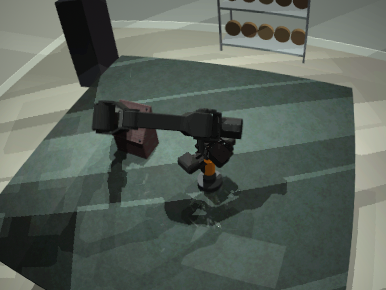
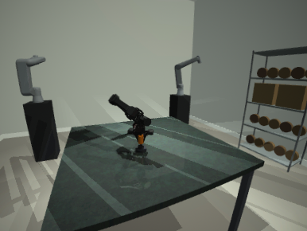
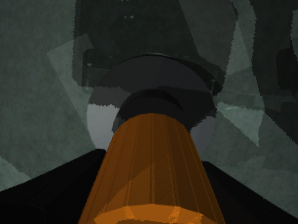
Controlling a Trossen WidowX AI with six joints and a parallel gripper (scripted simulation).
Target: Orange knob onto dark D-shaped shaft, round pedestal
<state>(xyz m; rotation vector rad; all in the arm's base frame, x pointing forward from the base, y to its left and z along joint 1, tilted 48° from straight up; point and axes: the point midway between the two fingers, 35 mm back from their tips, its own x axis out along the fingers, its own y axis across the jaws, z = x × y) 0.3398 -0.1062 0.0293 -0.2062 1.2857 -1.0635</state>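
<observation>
My gripper (image 1: 210, 161) (image 2: 140, 135) is shut on the orange knob (image 1: 210, 170) (image 2: 141, 138) (image 3: 156, 183) and holds it upright, directly over the round pedestal (image 1: 210, 182) (image 2: 141, 150) (image 3: 100, 125). In the wrist view the knob's lower end meets a dark collar (image 3: 162, 106) on top of the pedestal. The dark shaft is hidden under the knob, so I cannot tell how far the knob sits down on it. In the top view a short stretch of orange shows between the fingers and the pedestal.
The arm's reddish base block (image 1: 136, 135) stands to the left on the dark green table (image 1: 280, 150) (image 2: 191, 159). A black pillar (image 1: 86, 37) stands at the table's far left corner. A shelf rack (image 1: 265, 25) (image 2: 278, 107) with brown rolls stands beyond the table.
</observation>
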